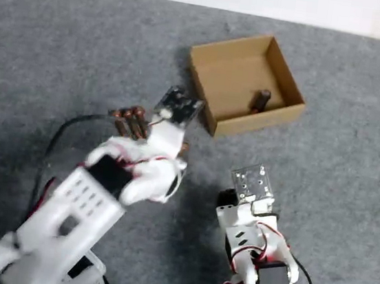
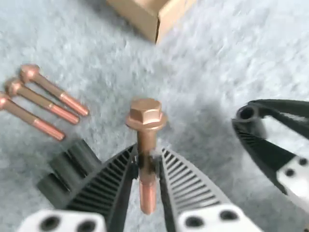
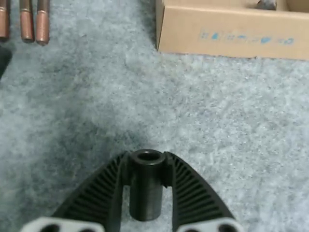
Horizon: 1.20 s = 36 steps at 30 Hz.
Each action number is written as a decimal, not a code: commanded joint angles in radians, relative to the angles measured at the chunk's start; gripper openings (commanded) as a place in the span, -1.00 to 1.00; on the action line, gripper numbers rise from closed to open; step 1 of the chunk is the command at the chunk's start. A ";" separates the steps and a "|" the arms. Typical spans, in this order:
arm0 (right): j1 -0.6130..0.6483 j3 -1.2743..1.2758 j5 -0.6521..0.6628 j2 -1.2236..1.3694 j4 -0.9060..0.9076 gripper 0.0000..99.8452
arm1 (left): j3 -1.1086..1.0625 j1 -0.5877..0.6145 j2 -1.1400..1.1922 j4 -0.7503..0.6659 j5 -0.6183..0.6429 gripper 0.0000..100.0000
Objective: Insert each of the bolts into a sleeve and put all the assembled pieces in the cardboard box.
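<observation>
**Left pincer.** The left pincer (image 2: 147,152) is closed on a copper-coloured bolt (image 2: 146,121). The grip is on the shank. The hexagonal head stands beyond the fingertips and the plain end lies back between the fingers. A shank grip keeps the bolt straight and prevents it from rolling, which suits alignment work.

**Right pincer.** The right pincer (image 3: 147,159) is closed around a black sleeve (image 3: 146,188). The open bore faces outward, past the fingertips. This hold probably serves to leave the bore unobstructed, so that a bolt can enter it. In the left wrist view the two pincers are near each other but apart. No insertion has begun.

**Stock on the table.** Three loose bolts (image 2: 43,99) lie side by side on the grey table (image 1: 339,167), just beside the left pincer. Their parallel arrangement makes each one easy to pick singly. Dark ribbed pieces (image 2: 67,171) lie close by. They may be further sleeves, but this cannot be confirmed.

**Destination.** The cardboard box (image 1: 258,123) stands open beyond both arms. One dark piece (image 1: 260,99) lies inside, by the near wall, and is probably a finished assembly.

**Assessment.** The task is in its early part, with several bolts not yet fitted. The step in hand is mating the held bolt with the held sleeve. The main risk is misalignment of shank and bore.
</observation>
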<state>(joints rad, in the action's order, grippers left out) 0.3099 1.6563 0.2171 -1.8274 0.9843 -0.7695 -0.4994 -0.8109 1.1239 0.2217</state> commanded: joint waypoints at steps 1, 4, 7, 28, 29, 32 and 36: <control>0.008 -0.005 0.008 -0.012 -0.114 -0.99 | -0.061 0.002 -0.239 -0.054 0.003 -0.99; 0.084 0.002 0.008 -0.012 -0.237 -0.99 | -0.196 -0.012 -0.403 -0.132 0.025 -0.99; 0.186 0.025 0.011 -0.010 -0.355 -0.99 | -0.349 -0.008 -0.555 -0.269 0.135 -0.99; 0.259 0.102 0.011 -0.010 -0.496 -0.99 | -0.707 -0.018 -1.004 -0.683 0.400 -0.99; 0.260 0.102 0.011 -0.010 -0.496 -0.99 | -0.714 -0.018 -1.004 -0.683 0.400 -0.99; 0.282 0.102 0.012 -0.010 -0.495 -0.99 | -0.746 -0.018 -1.000 -0.704 0.397 -0.99; 0.329 0.094 0.014 -0.010 -0.443 -0.99 | -0.832 -0.013 -1.004 -0.813 0.394 -0.99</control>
<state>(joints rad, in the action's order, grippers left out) 0.5892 1.6701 0.2171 -1.8274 0.5194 -1.5842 -0.4933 -1.8036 0.3951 0.6191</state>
